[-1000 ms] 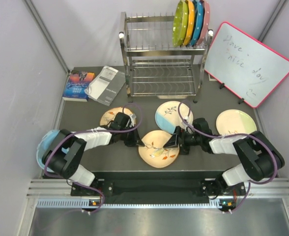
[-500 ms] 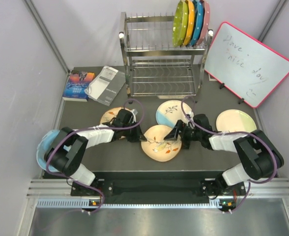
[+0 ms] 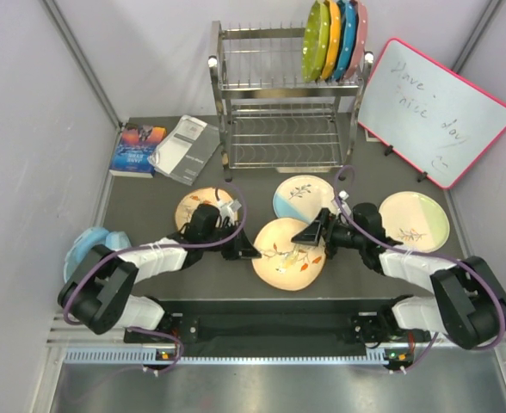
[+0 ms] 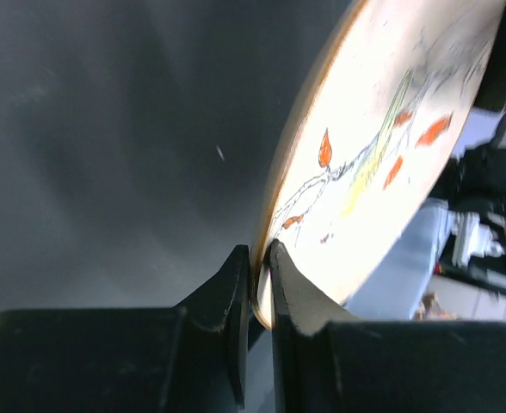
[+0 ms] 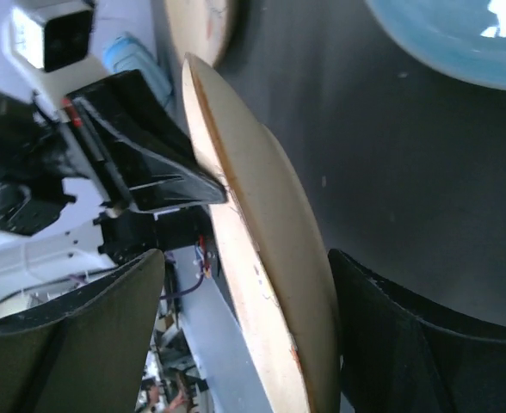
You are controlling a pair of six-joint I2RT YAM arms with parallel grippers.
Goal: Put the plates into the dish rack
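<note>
Top external view: dish rack [image 3: 280, 103] at the back of the table [image 3: 141, 206]. Its top tier holds four polka-dotted plates [image 3: 336, 39] (green, yellow, blue, pink), upright in the slots at the right end. None of the leaf plates are in the rack.

Orange-leaf plate [image 3: 289, 255] is at table centre, between the two arms and tilted. Can't tell if any edge touches the table. Second orange plate [image 3: 190, 206] is on the table to its left, partly under the left arm. Half-blue plate [image 3: 300, 198] lies flat just behind it, and the pale plate [image 3: 414, 221] lies flat on the right, well apart.

Left arm is low, reaching right. Left gripper [image 3: 253, 253] is at the orange-leaf plate's left rim. The left wrist view shows its fingers [image 4: 231, 297] pinching that rim, painted face toward the camera.

Right arm is low, reaching left. Right gripper [image 3: 313, 234] is at the same plate's right rim. In the right wrist view the jaws are spread wide, with the plate edge [image 5: 262, 258] between them and a gap on the left side only, so no grip.

Whiteboard [image 3: 434, 107] is right of the rack, book [image 3: 138, 148] and booklet [image 3: 184, 149] left of it.
</note>
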